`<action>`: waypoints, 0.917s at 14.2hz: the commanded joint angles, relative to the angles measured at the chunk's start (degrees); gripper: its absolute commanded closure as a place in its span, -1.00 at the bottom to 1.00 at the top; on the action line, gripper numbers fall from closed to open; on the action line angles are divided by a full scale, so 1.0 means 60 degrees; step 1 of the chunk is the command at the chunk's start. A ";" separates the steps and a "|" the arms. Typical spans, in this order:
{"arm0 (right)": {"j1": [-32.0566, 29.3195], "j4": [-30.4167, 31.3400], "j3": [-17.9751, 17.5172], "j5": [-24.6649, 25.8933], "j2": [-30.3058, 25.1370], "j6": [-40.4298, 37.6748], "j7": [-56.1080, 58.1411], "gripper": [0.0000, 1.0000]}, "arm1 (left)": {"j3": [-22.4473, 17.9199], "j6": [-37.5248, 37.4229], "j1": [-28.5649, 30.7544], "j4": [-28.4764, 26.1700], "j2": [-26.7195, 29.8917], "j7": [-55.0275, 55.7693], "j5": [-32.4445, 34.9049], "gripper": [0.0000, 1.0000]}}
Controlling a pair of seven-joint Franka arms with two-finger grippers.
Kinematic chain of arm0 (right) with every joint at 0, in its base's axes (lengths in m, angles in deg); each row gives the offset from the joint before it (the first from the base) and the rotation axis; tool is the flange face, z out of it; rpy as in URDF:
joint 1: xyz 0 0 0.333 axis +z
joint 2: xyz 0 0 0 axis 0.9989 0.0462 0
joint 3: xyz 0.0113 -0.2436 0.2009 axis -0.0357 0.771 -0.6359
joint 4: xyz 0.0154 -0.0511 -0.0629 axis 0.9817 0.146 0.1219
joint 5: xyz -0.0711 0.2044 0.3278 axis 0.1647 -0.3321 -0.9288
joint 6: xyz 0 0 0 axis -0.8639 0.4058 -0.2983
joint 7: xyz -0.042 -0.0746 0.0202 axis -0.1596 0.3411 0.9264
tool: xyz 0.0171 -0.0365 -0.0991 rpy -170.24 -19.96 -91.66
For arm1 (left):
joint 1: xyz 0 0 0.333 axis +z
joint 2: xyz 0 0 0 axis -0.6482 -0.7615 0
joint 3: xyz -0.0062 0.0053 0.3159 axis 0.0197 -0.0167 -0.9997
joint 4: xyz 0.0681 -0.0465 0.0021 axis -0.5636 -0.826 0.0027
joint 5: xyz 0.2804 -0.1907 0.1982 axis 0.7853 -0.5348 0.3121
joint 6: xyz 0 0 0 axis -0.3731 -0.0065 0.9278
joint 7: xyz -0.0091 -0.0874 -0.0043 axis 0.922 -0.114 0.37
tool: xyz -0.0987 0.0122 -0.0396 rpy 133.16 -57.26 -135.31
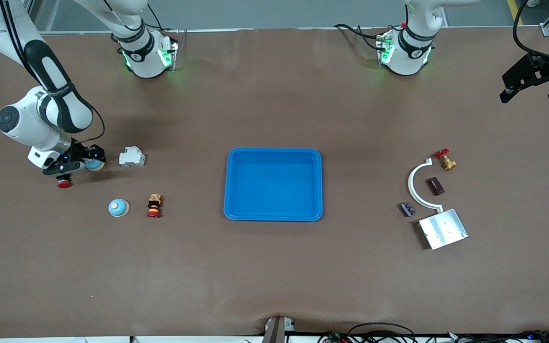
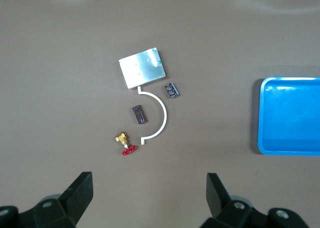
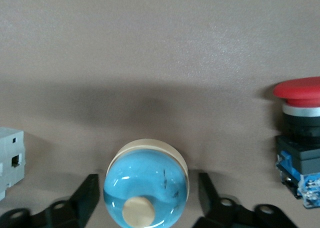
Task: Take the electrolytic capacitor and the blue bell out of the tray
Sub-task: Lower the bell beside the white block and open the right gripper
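A blue bell (image 3: 146, 185) with a cream knob and base sits between the open fingers of my right gripper (image 3: 146, 200), with a gap on each side. In the front view my right gripper (image 1: 87, 162) is low at the table around this bell (image 1: 95, 165). A second blue bell (image 1: 118, 207) stands on the table nearer to the front camera. The small dark capacitor (image 1: 407, 209) lies beside a white arc (image 1: 417, 186); it also shows in the left wrist view (image 2: 172, 90). My left gripper (image 1: 532, 93) is open and empty, high over the left arm's end of the table.
A blue tray (image 1: 274, 212) sits mid-table. By the right gripper are a red push button (image 1: 64, 183), a white breaker (image 1: 131, 157) and a small stacked button part (image 1: 154, 206). By the capacitor are a brass valve (image 1: 445, 160), a dark block (image 1: 435, 186) and a metal plate (image 1: 442, 228).
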 commanded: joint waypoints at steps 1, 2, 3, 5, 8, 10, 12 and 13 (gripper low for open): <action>-0.0145 -0.0145 -0.0085 0.0193 -0.0112 -0.0233 0.0017 -1.00 | 0.0000 -0.0217 0.0040 0.0219 -0.0072 -0.0152 0.0057 -1.00; -0.0116 -0.0189 -0.0085 0.0193 -0.0272 -0.0336 -0.0013 -1.00 | 0.0015 -0.0217 0.0040 0.0219 -0.0072 -0.0151 0.0057 -1.00; -0.0087 -0.0233 -0.0114 0.0193 -0.0462 -0.0612 -0.0042 -1.00 | 0.0015 -0.0217 0.0040 0.0219 -0.0057 -0.0195 0.0071 -1.00; 0.0234 -0.0582 -0.0129 0.0193 -0.0989 -0.1387 -0.0202 -1.00 | 0.0015 -0.0362 0.0054 0.0160 -0.0028 -0.0152 0.0057 -1.00; 0.0907 -0.1461 -0.0158 0.0193 -0.1561 -0.3247 -0.1531 -1.00 | 0.0000 -0.0569 0.0141 0.0189 0.0001 -0.0166 0.0057 -1.00; 0.1580 -0.1799 -0.0158 0.0193 -0.1986 -0.3952 -0.2848 -1.00 | 0.0015 -0.0569 0.0186 0.0204 0.0001 -0.0108 -0.0002 -1.00; 0.2240 -0.2223 -0.0158 0.0207 -0.2221 -0.4668 -0.4050 -1.00 | 0.0015 -0.0554 0.0186 0.0204 0.0001 -0.0093 -0.0017 -1.00; 0.2504 -0.2617 -0.0158 0.0222 -0.2251 -0.5253 -0.4534 -1.00 | 0.0015 -0.0568 0.0186 0.0204 0.0001 -0.0093 -0.0017 -1.00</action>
